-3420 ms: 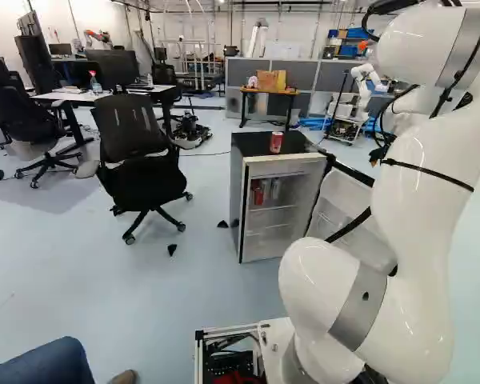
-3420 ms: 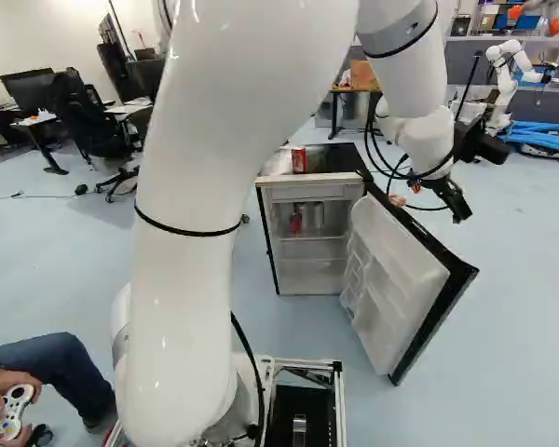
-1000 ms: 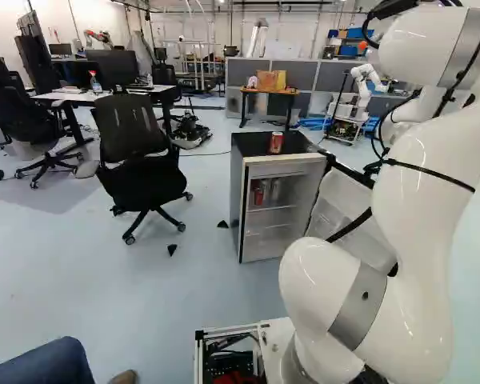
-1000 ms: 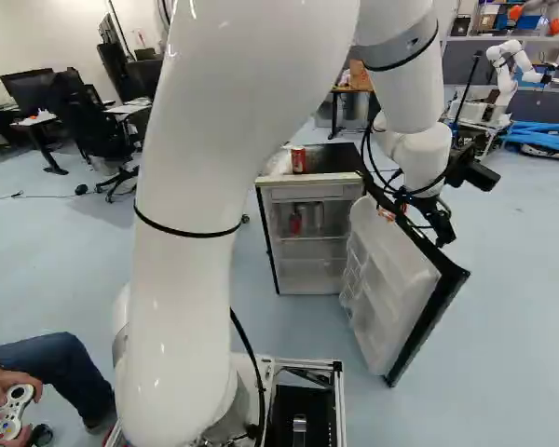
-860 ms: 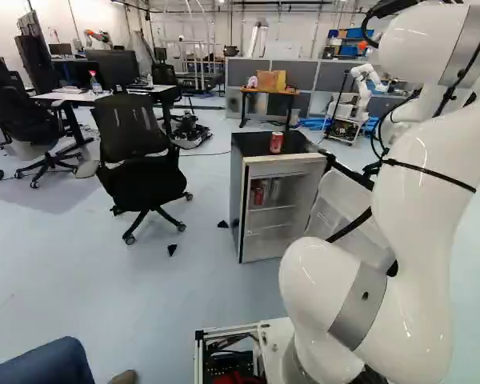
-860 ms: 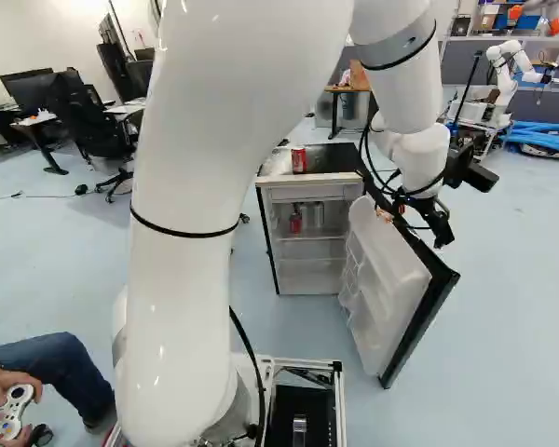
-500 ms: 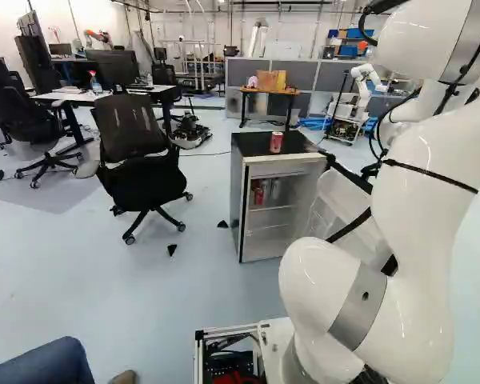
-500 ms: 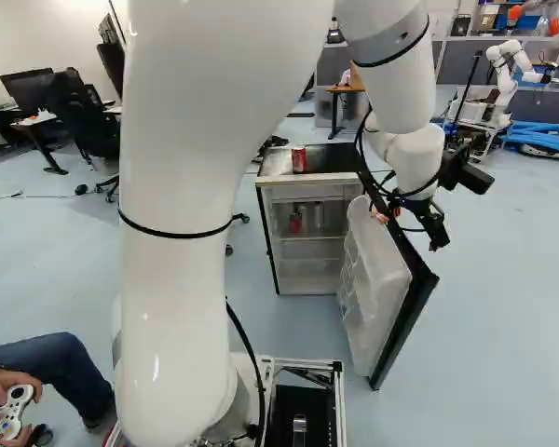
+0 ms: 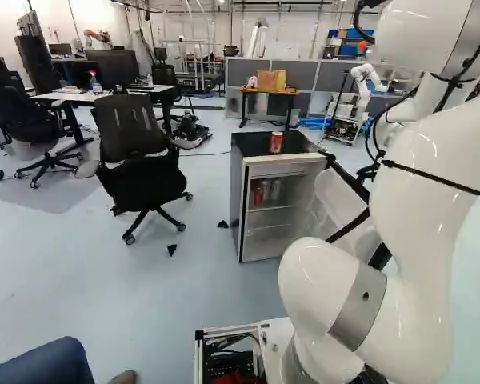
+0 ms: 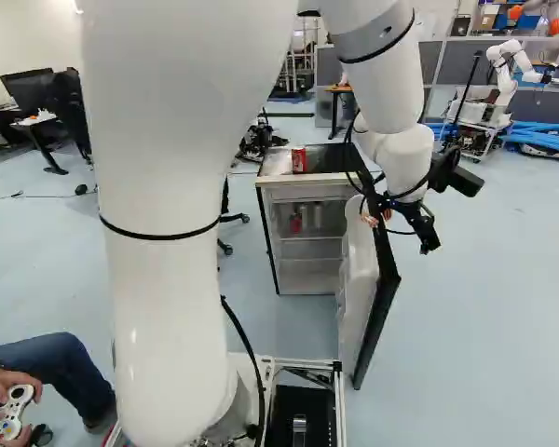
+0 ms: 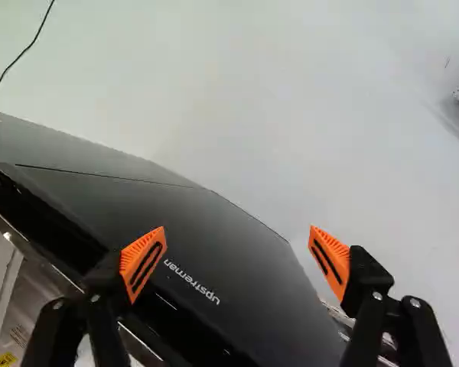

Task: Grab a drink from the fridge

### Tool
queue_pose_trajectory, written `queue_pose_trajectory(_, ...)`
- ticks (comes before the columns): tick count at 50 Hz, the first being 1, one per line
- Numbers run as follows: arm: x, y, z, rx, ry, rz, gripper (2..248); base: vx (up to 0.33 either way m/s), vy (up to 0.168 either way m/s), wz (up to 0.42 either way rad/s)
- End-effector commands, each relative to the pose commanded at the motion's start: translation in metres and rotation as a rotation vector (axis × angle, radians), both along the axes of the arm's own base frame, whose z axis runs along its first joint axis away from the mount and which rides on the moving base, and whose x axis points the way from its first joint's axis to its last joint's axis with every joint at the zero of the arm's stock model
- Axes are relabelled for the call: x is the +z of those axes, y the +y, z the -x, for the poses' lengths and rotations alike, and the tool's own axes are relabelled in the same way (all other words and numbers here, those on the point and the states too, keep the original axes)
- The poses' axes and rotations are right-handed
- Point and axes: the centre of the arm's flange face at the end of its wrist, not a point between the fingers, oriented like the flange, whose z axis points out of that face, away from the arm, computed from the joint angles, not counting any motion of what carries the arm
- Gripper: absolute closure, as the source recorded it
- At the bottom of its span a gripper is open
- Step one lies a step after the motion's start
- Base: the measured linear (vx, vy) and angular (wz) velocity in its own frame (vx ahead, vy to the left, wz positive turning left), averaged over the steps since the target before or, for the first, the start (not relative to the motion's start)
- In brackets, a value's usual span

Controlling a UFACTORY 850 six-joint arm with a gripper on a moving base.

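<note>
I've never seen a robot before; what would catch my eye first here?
Probably the huge white arm, filling the right side of the left base view. Next, the small fridge ahead of it, its door ajar and a red can on top. In the wrist view, the tool's bright orange pads stand out against the dark door.

Fridge door (image 11: 176, 222): matt, v. smooth. Arm (image 9: 432, 208): glossy, smth. Top can (image 9: 276, 143): shiny metal. Chair (image 9: 130, 126): cloth mesh.
</note>
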Motion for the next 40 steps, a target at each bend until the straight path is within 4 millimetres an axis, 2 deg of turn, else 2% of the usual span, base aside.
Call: queue_pose_trajectory(40,0.001,0.061,0.014,0.061,0.02,-0.021,3,0.0,0.0,0.0)
